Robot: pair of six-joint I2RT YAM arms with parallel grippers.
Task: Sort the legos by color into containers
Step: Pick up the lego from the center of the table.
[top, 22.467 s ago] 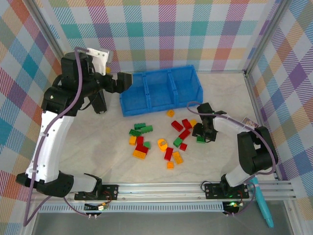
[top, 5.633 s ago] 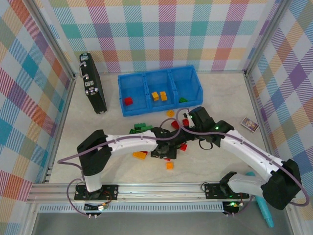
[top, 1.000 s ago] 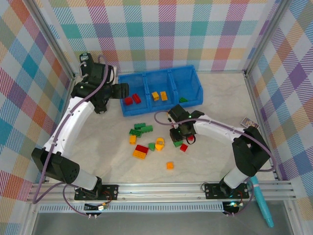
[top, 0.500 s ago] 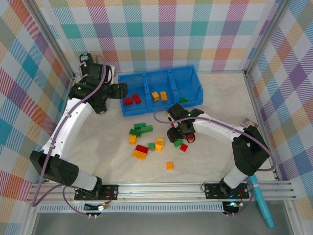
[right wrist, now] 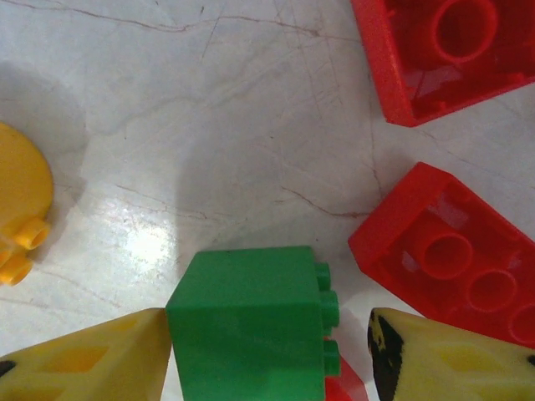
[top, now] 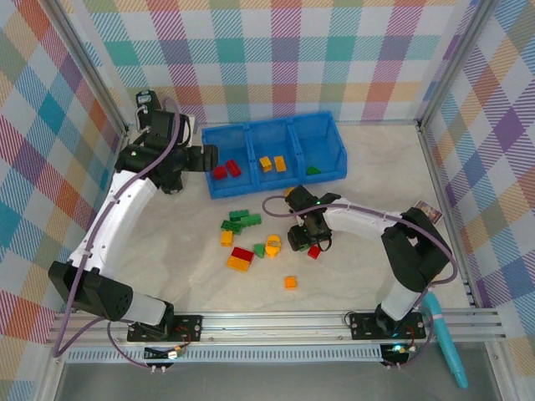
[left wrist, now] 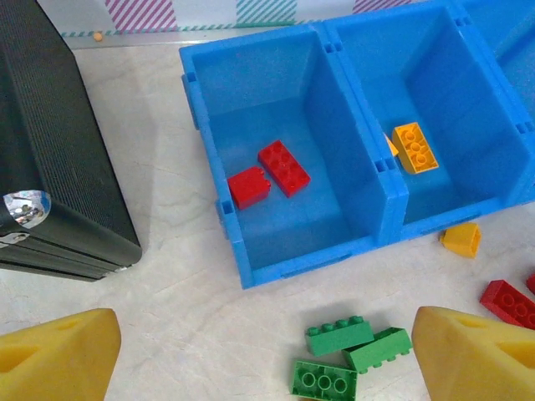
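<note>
Fingers (right wrist: 84, 355) of the right gripper (top: 303, 240) stand apart, straddling a green brick (right wrist: 247, 326) on the table. One pad touches the brick's flat side; the other pad (right wrist: 451, 359) sits just off its studs (a sliver of gap shows). Brick lies on its side, studs toward that second pad; stubby, no clear long axis. A red brick (right wrist: 443, 251) lies just beside the second pad. The closing line runs straight through the green brick, so my judgement: squeeze needed, no re-aim.

Right arm reaches from its base leftward across the table, elbow bent, wrist turned down over the loose pile.

Containers (top: 251, 185) lie farther back on the table; the right-hand compartment holds a green piece (top: 313, 170).

Left gripper (top: 206, 156) hovers by the tray's left end, fingers wide apart, empty, far from this brick. Right arm is the nearer.
</note>
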